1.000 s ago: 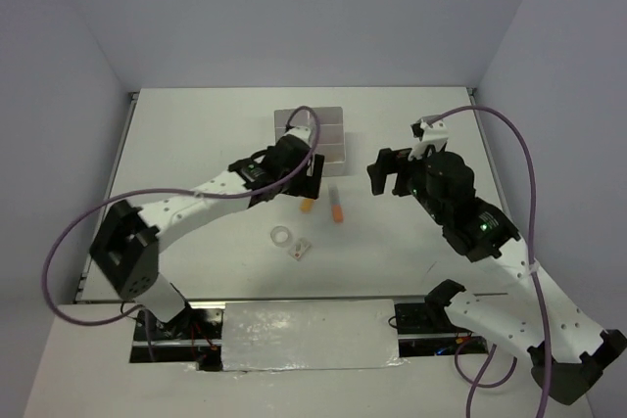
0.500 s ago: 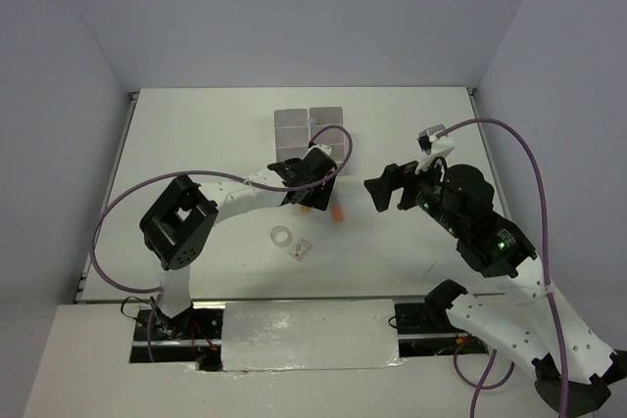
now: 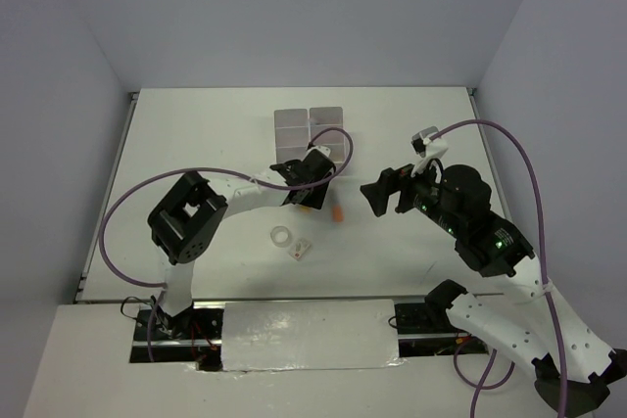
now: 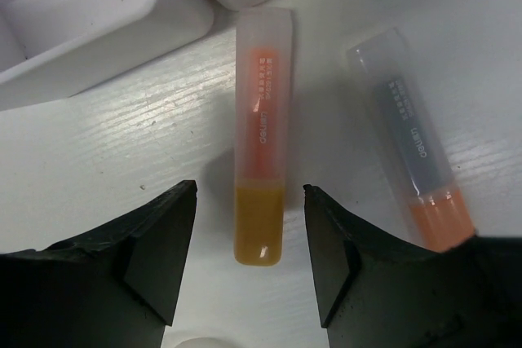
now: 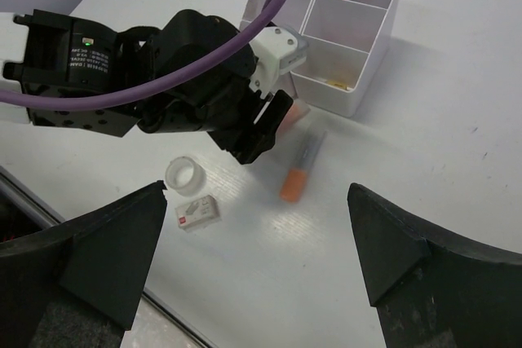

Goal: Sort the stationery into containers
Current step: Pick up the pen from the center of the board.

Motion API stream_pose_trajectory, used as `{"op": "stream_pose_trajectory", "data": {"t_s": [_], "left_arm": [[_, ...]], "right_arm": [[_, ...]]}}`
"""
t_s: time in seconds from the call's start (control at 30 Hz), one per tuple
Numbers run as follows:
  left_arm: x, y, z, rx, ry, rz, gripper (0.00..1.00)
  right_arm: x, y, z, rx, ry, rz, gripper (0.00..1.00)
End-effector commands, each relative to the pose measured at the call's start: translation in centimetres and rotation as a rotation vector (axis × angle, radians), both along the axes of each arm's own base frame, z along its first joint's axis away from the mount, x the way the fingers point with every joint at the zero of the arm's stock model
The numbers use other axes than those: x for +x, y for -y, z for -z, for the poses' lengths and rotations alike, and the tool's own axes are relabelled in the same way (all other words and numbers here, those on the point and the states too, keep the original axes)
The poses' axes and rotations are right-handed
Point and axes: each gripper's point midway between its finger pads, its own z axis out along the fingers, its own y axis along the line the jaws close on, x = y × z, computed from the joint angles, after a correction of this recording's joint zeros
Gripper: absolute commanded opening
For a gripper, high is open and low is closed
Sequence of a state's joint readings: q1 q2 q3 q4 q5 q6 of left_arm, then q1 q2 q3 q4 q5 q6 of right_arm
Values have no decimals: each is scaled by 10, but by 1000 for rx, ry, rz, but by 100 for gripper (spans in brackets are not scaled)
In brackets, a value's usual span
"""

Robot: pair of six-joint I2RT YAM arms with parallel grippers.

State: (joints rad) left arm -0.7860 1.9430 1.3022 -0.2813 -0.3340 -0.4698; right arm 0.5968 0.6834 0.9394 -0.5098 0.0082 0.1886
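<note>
Reference for all positions: block of boxes (image 3: 310, 129), white, six open compartments, toward the far middle of the table (image 3: 196, 144).

Nearest item: eraser (image 3: 299, 251), white with red print, flat, well short of the block's near wall. Just beyond it, before the block's left half: tape ring (image 3: 282, 236), clear, lying flat, apart from the eraser.

Closer to the block, off its near right corner: second highlighter (image 3: 338, 214), grey barrel under a clear cap, orange end pointing away from the block, nothing touching it.

Directly before the near wall, about mid-width: left gripper (image 4: 249, 195), pointing down, fingers spread either side of a highlighter (image 4: 261, 136). Orange barrel, clear cap, capped end just beside the block's wall. Strip of table visible on each side between finger and barrel; no contact seen.

About level with that, well off the block's right side: right gripper (image 5: 257, 189), held above the table, fingers spread wide, nothing between them.

Inside the block: small items in at least two compartments, too small to identify.
</note>
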Motion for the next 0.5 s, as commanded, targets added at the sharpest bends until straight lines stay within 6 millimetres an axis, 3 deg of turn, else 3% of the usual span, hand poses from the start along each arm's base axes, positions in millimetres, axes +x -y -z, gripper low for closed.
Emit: {"op": "stream_pose_trajectory", "data": {"t_s": [0.0, 0.2, 0.4, 0.43, 0.47], "left_arm": [[7, 1, 10, -2, 8, 9, 67], [-2, -1, 27, -3, -26, 32, 62], [-17, -2, 19, -14, -43, 62, 24], [-23, 2, 3, -24, -18, 80, 13], [-26, 0, -4, -9, 0, 80, 9]], "right_arm": [[-2, -4, -15, 22, 47, -31, 100], [-3, -2, -22, 26, 67, -28, 100], [-3, 0, -25, 24, 75, -23, 100], [-3, 0, -26, 24, 78, -21, 100], [-3, 0, -26, 24, 79, -18, 100]]}}
